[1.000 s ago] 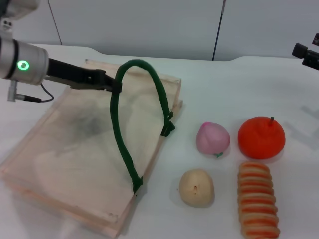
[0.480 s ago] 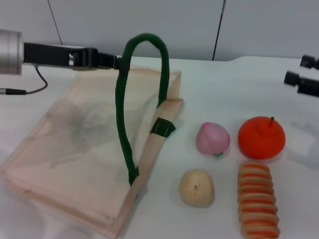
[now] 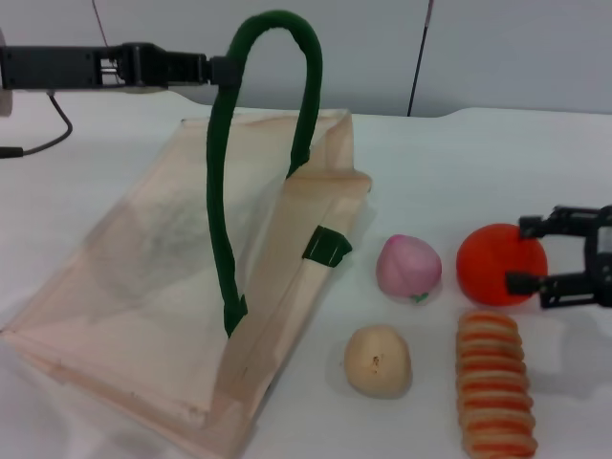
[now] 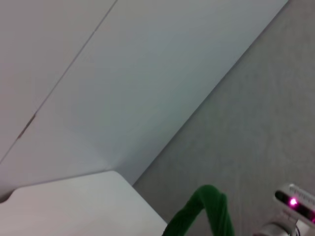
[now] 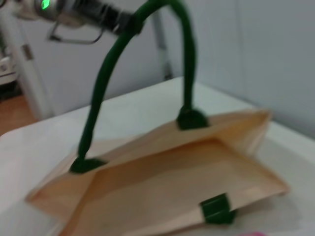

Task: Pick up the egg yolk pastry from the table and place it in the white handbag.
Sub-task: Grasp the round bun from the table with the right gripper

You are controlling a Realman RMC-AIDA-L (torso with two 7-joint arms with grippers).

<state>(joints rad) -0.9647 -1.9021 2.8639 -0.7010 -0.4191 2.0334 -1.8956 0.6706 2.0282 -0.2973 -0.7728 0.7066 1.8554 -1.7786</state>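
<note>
Left gripper (image 3: 225, 72) clamped the handle (image 3: 273, 29), holding the handbag (image 3: 143, 287) mouth open. Pastry (image 3: 377, 360) lay untouched on the table (image 3: 430, 163). Right gripper (image 3: 535, 253), fingers spread, hovered by the orange (image 3: 492, 263); pickup and placing remained.

Left claw (image 3: 222, 71) reaches in from the left, raised and pinched closed. Right claw (image 3: 521, 256) hangs low, fingers spread.

Pink peach (image 3: 408, 267), striped roll (image 3: 493, 384) flank pastry (image 3: 377, 360).

White table (image 3: 430, 163); grey panelled wall (image 3: 497, 48)
</note>
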